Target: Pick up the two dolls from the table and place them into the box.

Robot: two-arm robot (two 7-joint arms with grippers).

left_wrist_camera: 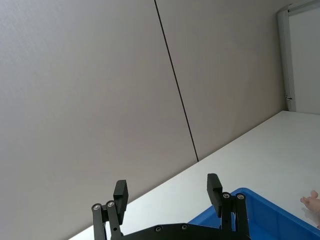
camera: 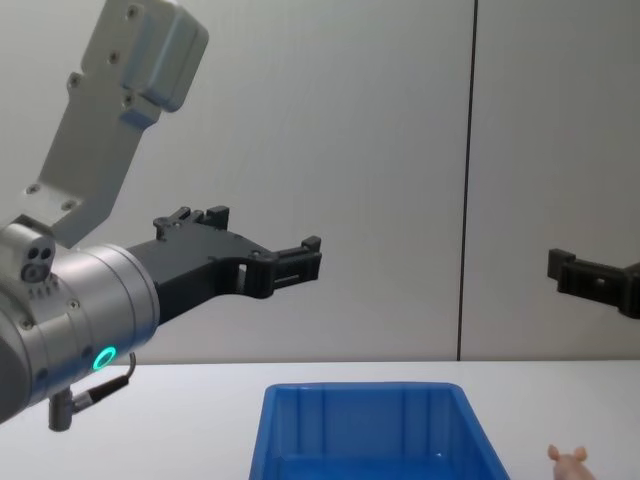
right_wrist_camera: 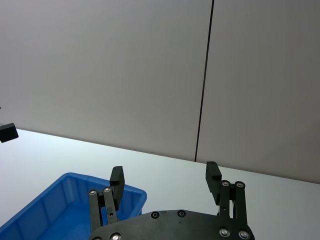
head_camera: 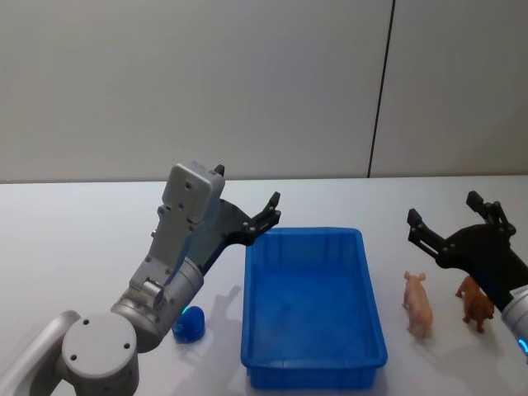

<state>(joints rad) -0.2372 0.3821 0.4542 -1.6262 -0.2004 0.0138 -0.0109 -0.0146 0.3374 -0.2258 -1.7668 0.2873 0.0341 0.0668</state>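
The blue box stands empty in the middle of the white table. Right of it, upright on the tabletop, are the two dolls: a pale pink one and, farther right, a reddish-brown one. My left gripper hangs open in the air above the box's far left corner, nothing between its fingers. Open and empty too, my right gripper hovers above and just behind the dolls. The box's corner and the pink doll's edge show in the left wrist view.
A grey panelled wall with a dark vertical seam rises behind the table. A small blue patch lies on the tabletop under my left arm. Bare tabletop stretches left of the box and behind it.
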